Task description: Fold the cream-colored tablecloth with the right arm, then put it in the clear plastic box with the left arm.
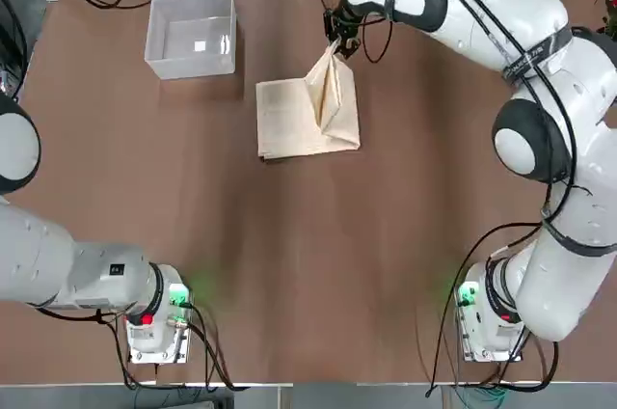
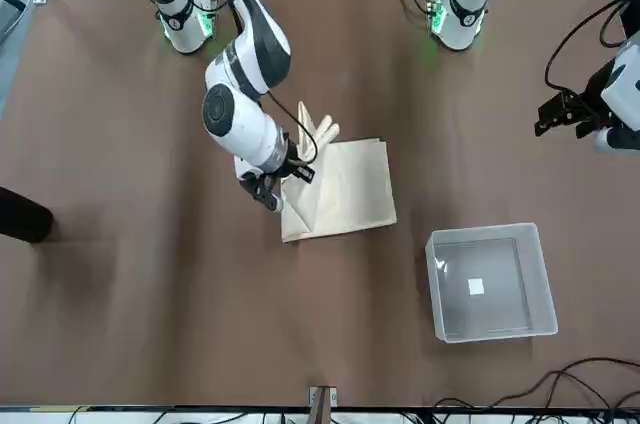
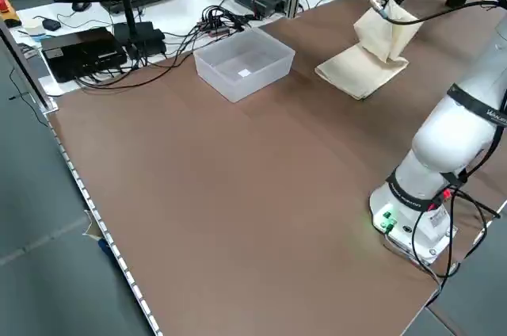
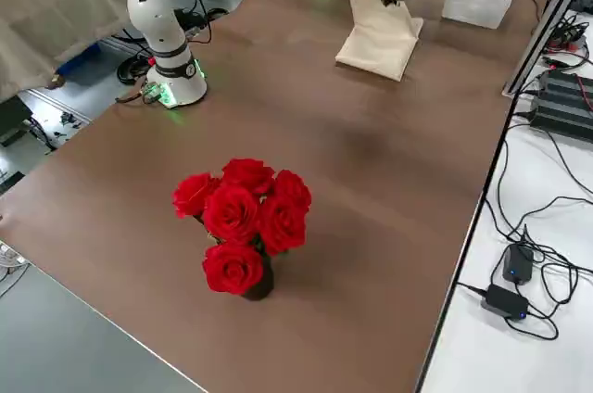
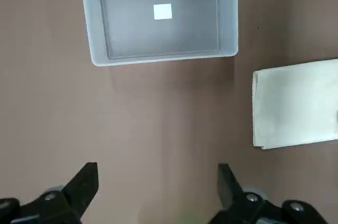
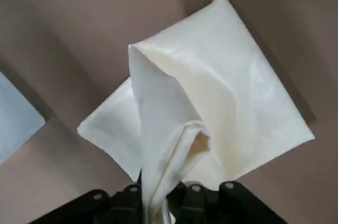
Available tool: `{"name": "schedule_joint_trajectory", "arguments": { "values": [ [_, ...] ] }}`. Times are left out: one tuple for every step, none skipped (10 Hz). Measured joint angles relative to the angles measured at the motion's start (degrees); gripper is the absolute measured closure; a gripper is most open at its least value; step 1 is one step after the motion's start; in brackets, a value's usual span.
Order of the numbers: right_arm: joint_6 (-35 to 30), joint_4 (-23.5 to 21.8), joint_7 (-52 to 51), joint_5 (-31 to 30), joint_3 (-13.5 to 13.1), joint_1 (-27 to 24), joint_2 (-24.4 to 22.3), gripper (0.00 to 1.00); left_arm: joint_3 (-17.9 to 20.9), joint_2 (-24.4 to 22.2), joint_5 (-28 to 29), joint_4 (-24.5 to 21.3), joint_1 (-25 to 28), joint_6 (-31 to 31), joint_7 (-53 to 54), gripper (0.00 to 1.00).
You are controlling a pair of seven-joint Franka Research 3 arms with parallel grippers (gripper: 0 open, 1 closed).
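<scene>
Right gripper (image 6: 158, 203) is pinching a corner of the soft cream tablecloth (image 1: 307, 115), lifting it into a peak near the table's (image 1: 308, 264) far edge. The right wrist view is showing the clamped fold. Left gripper (image 5: 158, 187) is hanging spread near the frosted, round-cornered box (image 1: 191, 35).
</scene>
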Motion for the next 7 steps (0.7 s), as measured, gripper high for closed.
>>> {"name": "schedule_joint_trajectory", "arguments": {
  "values": [
    [0.2,0.0,-0.4,0.0,0.0,0.3,0.6,0.92,0.0,0.0,0.0,0.0,0.0,0.0,0.0,0.0],
    [0.3,0.0,-1.6,-0.1,0.0,0.4,0.9,0.92,0.0,0.0,0.0,0.0,0.0,0.0,0.0,0.0],
    [0.2,0.0,-2.9,-0.1,-0.1,0.4,1.1,0.92,0.0,0.0,0.0,0.0,0.0,0.0,0.0,0.0],
    [0.0,0.0,-3.9,-0.1,-0.2,0.4,1.2,0.92,0.0,0.0,0.0,0.0,0.0,0.0,0.0,0.0],
    [-0.1,0.0,-4.5,-0.1,-0.2,0.4,1.3,0.92,0.0,0.0,0.0,0.0,0.0,0.0,0.0,0.0],
    [-0.1,0.0,-4.7,-0.1,-0.1,0.4,1.4,0.92,-0.1,0.0,0.0,-0.3,0.0,0.0,0.0,0.0],
    [-0.2,0.0,-4.9,-0.4,-0.1,0.4,1.8,0.92,-0.2,0.0,0.0,-0.5,0.0,0.0,0.0,0.0]
  ]
}}
